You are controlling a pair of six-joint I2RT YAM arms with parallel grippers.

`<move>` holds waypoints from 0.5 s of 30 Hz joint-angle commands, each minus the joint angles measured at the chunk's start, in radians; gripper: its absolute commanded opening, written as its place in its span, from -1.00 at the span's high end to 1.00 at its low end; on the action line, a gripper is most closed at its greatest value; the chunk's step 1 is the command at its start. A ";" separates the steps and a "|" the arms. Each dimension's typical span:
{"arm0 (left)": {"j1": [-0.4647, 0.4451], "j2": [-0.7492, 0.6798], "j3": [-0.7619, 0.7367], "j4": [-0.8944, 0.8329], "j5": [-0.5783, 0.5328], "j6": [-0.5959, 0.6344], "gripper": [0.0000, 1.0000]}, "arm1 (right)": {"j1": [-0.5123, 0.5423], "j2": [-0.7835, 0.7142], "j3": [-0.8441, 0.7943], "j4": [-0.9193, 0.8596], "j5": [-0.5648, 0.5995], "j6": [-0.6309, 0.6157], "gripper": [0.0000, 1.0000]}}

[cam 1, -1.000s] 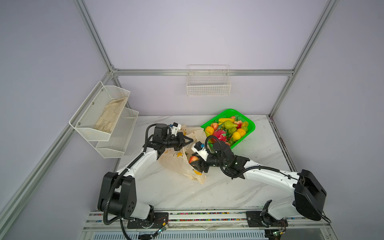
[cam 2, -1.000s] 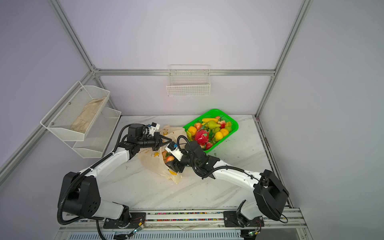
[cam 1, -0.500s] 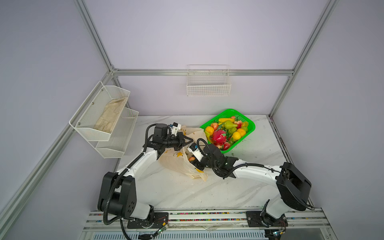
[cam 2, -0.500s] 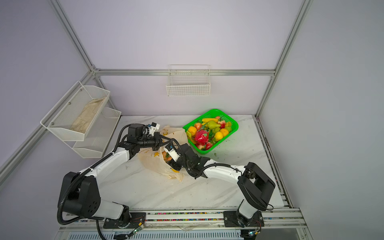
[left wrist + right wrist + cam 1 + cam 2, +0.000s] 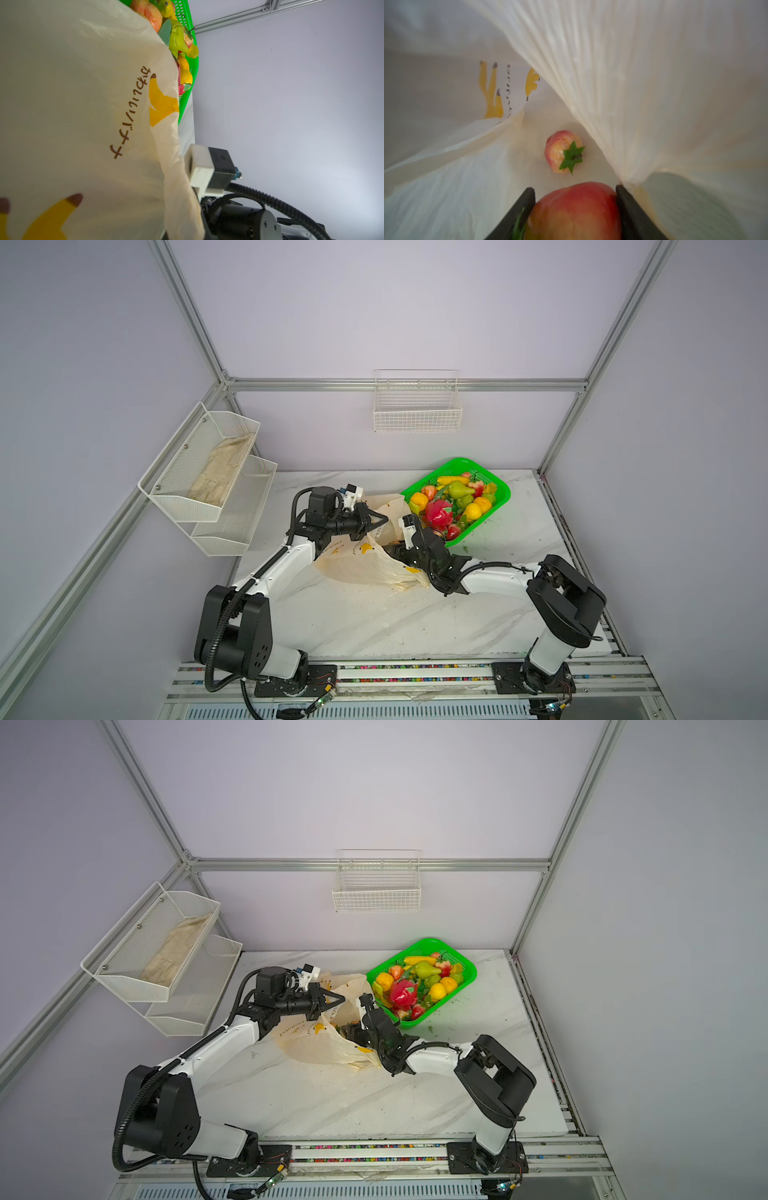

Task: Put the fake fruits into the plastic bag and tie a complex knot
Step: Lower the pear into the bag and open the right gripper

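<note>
top views overhead, same table [image 5: 374, 622]; wrist views close, right seemingly inside bag [image 5: 654, 83]

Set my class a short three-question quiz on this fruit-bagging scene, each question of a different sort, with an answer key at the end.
1. True or false: the right gripper is inside the plastic bag.
2. Which does the left gripper grip? A. the bag's edge B. a banana C. the green basket
3. Fill in: apart from the red fruit between the right gripper's fingers, ___ small fruit lies loose in the bag.
Key: 1 true; 2 A; 3 one.
</note>
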 commanded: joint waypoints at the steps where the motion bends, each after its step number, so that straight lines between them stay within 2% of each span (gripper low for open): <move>1: -0.005 -0.049 -0.029 0.095 0.027 -0.054 0.99 | 0.004 0.048 0.054 0.141 -0.028 0.169 0.03; 7: -0.005 -0.031 -0.045 0.127 0.040 -0.077 0.97 | 0.001 0.036 0.057 0.173 -0.106 0.143 -0.46; 12: 0.002 -0.032 -0.053 0.146 0.040 -0.092 0.97 | -0.012 -0.029 0.014 0.187 -0.167 0.109 -0.65; 15: 0.013 -0.031 -0.058 0.157 0.038 -0.101 0.97 | -0.023 -0.070 -0.009 0.175 -0.195 0.090 -0.68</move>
